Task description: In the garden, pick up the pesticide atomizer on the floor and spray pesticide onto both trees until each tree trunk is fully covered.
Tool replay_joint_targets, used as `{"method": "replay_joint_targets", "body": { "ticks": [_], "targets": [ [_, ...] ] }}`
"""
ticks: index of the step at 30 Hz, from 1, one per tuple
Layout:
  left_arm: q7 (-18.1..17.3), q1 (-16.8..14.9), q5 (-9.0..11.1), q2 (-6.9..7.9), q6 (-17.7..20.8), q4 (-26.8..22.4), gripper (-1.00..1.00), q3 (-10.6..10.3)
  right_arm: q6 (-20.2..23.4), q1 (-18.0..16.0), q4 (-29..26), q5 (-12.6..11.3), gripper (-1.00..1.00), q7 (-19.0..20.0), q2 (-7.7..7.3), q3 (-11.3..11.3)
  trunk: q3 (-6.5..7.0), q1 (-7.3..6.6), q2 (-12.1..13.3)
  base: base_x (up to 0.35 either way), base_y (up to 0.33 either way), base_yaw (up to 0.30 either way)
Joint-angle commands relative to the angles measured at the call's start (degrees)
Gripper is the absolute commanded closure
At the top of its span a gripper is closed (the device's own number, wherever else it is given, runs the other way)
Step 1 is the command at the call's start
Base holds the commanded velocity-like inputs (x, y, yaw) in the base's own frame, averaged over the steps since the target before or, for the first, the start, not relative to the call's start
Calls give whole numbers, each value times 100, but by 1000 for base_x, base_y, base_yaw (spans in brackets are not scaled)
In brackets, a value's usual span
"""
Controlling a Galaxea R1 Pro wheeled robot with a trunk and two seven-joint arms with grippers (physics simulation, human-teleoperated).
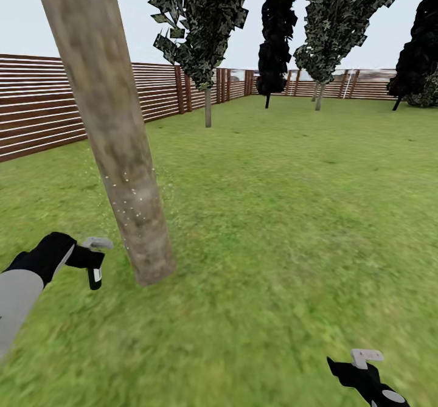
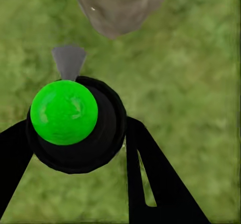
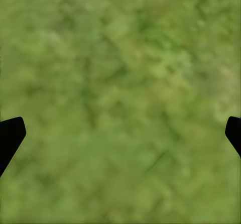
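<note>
The lawn point(image 1: 292, 212) runs back to the slatted fence point(image 1: 36, 115), and the near trunk point(image 1: 115, 151) leans up through the head view, its lower bark dotted with white specks. That suggests spraying of this tree is under way, though how much of the bark is covered cannot be judged from here. The other trees point(image 1: 207, 42) stand well back by the fence, so a second trunk looks still to be done. The left gripper point(image 1: 90, 260) sits low, just beside the trunk's base, holding the atomizer point(image 1: 94, 255) with its grey head turned toward the bark. The left wrist view adds what the head view hides: the fingers point(image 2: 150, 179) closed on either side of the black bottle, its green spot point(image 2: 64, 112) facing the camera, the nozzle point(image 2: 69, 61) pointing at the trunk's foot. The right gripper point(image 1: 359, 364) hangs low over grass; its wrist view shows its fingertips point(image 3: 10, 133) spread wide, holding nothing.
</note>
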Motion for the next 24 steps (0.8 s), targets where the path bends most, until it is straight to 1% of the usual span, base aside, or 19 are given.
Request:
{"method": "replay_joint_targets", "body": {
  "ticks": [1, 3, 4, 5, 8, 9, 10, 11, 12, 13, 14, 19, 24],
  "targets": [
    [-48, 90, -79, -58, -12, -20, 100, -20, -22, -5, 4, 49, -100, 32, 4, -49, -5, -1, -3, 5, 1, 0],
    [-47, 193, -77, -97, -15, -3, 100, -11, -21, -5, 5, 49, -100, 32, 9, -48, -5, -1, -3, 1, 0, 0],
    [-46, 330, -78, -103, -15, -17, 100, -10, -21, -5, 12, 49, -100, 32, 13, -48, -5, -1, -3, -86, -62, 0],
    [-46, 552, -78, -102, -22, -48, 100, -5, -23, -5, 20, 49, -100, 32, 18, -48, -5, -1, -3, -172, -189, 0],
    [-46, 604, -66, -103, -29, -3, 100, 12, -30, -5, 12, 42, -100, 32, 25, -54, -5, -1, -3, -88, -247, 0],
    [-46, 653, -1, -106, -65, 0, 100, 17, -36, -5, 6, 37, -100, 27, 23, -56, -5, -1, -3, 7, -271, 0],
    [-46, 732, 52, -104, -144, 1, 100, 22, -38, -5, 5, 34, -100, 25, 21, -57, -5, -1, -3, 67, -271, 0],
    [-46, 820, 117, -100, -323, 2, 100, 41, -38, -5, 3, 33, -100, 25, 22, -57, -5, -1, -3, 121, -258, 58],
    [-46, 871, 183, -95, -501, 2, 100, 107, -39, -5, 3, 32, -100, 24, 25, -57, -5, -1, -3, 161, -244, 157],
    [-46, 907, 250, -108, -641, 0, 100, 219, -39, -5, 3, 31, -100, 24, 32, -57, -5, -1, -3, 192, -234, 237],
    [-46, 919, 285, -114, -693, -9, 100, 261, -39, -5, 4, 31, -100, 24, 35, -57, -5, -1, -3, 202, -230, 263],
    [-46, 925, 308, -124, -724, -7, 100, 296, -39, -5, 4, 31, -100, 24, 28, -57, -5, -1, -3, 165, -240, 254],
    [-46, 925, 309, -131, -718, -7, 100, 297, -39, -5, 4, 31, -100, 24, 28, -57, -5, -1, -3, 14, -272, 31]
  ]
}}
